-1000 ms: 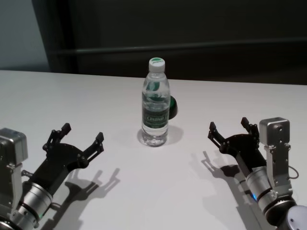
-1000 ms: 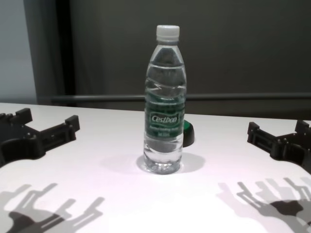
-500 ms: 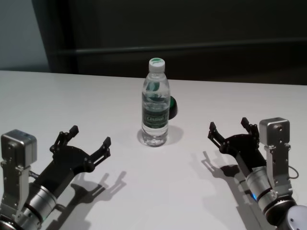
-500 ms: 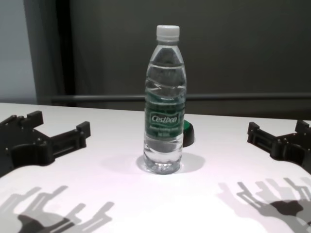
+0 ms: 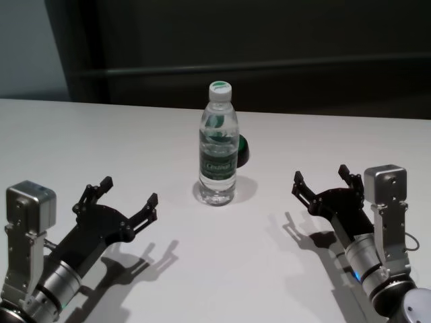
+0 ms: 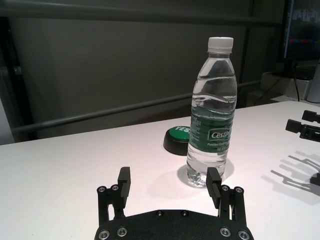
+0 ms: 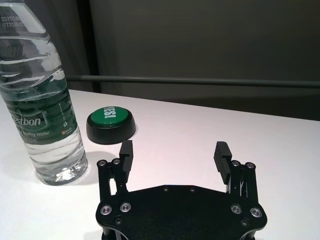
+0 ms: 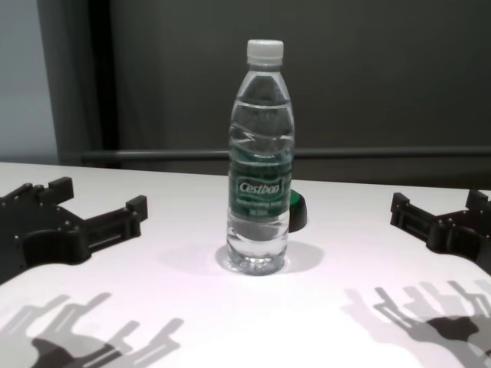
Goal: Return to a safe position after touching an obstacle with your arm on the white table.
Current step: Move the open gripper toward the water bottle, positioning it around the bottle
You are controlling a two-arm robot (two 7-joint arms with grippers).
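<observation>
The obstacle (image 5: 218,149), a clear water bottle with a white cap and green label, stands upright mid-table on the white table (image 5: 101,141); it also shows in the chest view (image 8: 261,161), left wrist view (image 6: 212,107) and right wrist view (image 7: 42,100). My left gripper (image 5: 128,193) (image 8: 98,201) (image 6: 170,182) hovers open, near and to the left of the bottle, apart from it. My right gripper (image 5: 322,177) (image 8: 437,205) (image 7: 174,152) is open at the near right, holding nothing.
A low black button with a green top (image 5: 241,149) (image 7: 111,122) (image 6: 179,137) sits just behind and right of the bottle. A dark wall with a rail runs beyond the table's far edge (image 5: 269,111).
My left gripper has moved right and slightly back, toward the near edge, mostly in the first half second. The bottle and the right arm have stayed still.
</observation>
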